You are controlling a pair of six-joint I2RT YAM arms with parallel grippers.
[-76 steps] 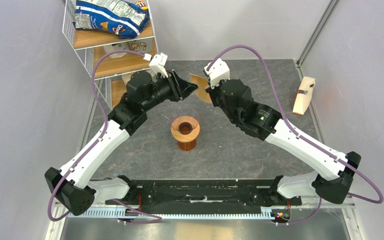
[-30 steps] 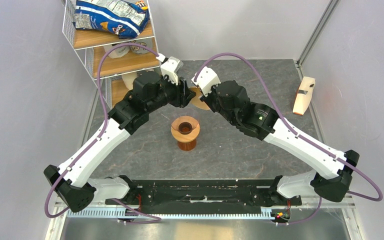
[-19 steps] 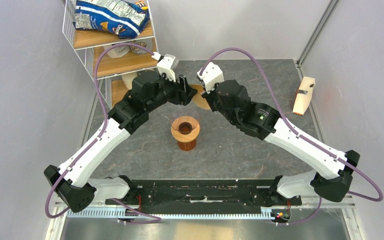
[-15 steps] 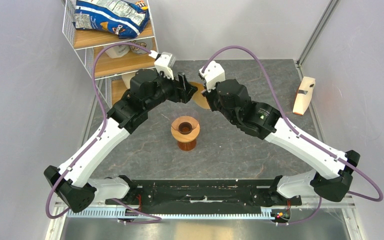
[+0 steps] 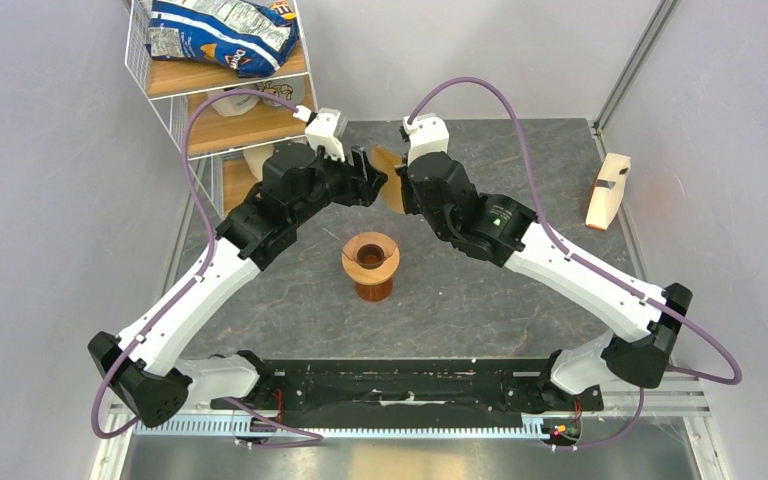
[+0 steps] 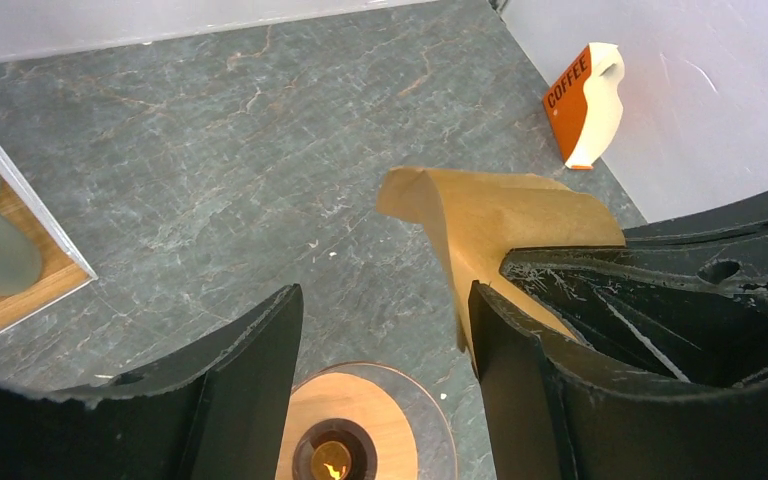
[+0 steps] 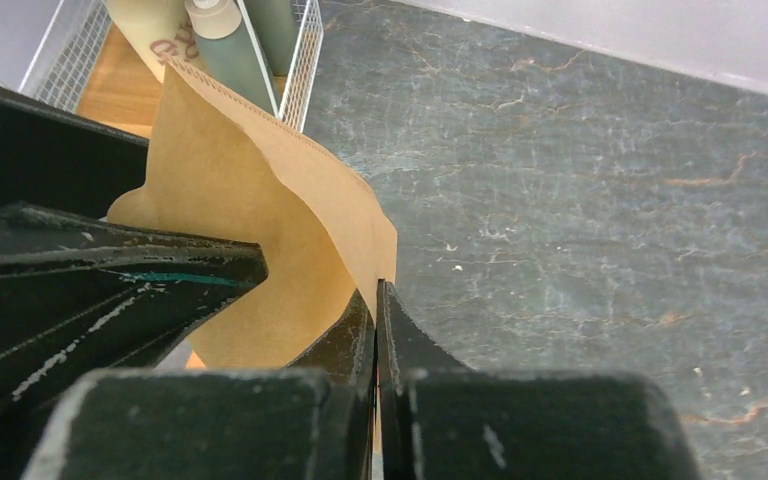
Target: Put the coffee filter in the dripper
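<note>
Grey stone table [image 5: 480,300], amber vessel [image 5: 372,291] mid-table, COFFEE stand [image 5: 608,190] — right edge

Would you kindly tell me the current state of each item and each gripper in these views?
coffee filter: held up off the table, pinched at one edge, partly curled, not in the dripper.
dripper: upright on the amber glass vessel, centre hole empty.
right gripper: shut on the coffee filter.
left gripper: open, close beside the coffee filter, gripping nothing.

Coffee filter [image 6: 500,215] — matt tan paper; dripper [image 6: 365,400] — clear glass with a pale wood collar.
</note>
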